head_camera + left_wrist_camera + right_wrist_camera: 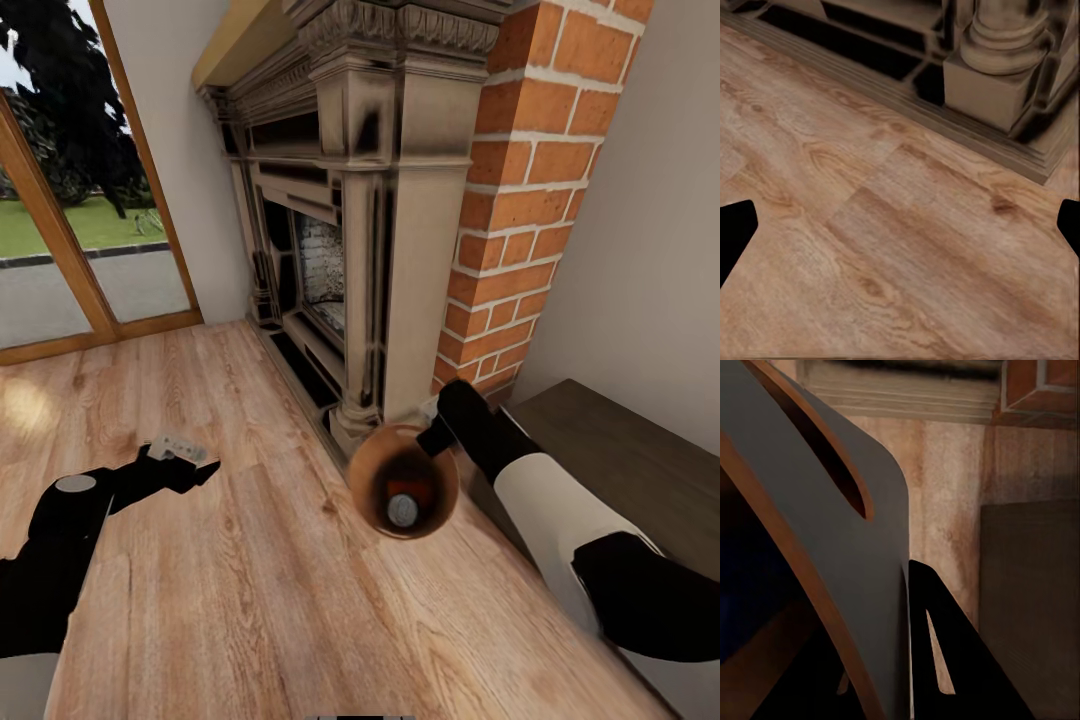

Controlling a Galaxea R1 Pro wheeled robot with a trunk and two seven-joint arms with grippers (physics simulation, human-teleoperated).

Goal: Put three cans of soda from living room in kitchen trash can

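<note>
Lowest in the head view, your left gripper (180, 462) sits at lower left over the floor (250, 600), holding nothing; the left wrist view shows its two fingertips (735, 232) at the frame's opposite edges, spread wide over bare planks.

At centre, your right gripper (432, 438) has the bin (403, 480) pinched by its rim, one finger (945, 652) pressed against the grey outer wall in the right wrist view. The bin hangs off the floor with its mouth toward the camera. Inside it, a can (403, 510) shows its silvery top; I cannot tell whether more lie beneath.

Judge the bin as light, stiff and thin-walled, likely smooth: a rim pinch lets it swing and could slip, so move gently and keep the mouth up. The can is light and will roll or rattle if you tilt.

At right, the dark cabinet (640, 470) runs beside your arm. Beyond stand the fireplace (350, 220) and brick chimney (520, 200), with glass doors (70, 250) at upper left.
</note>
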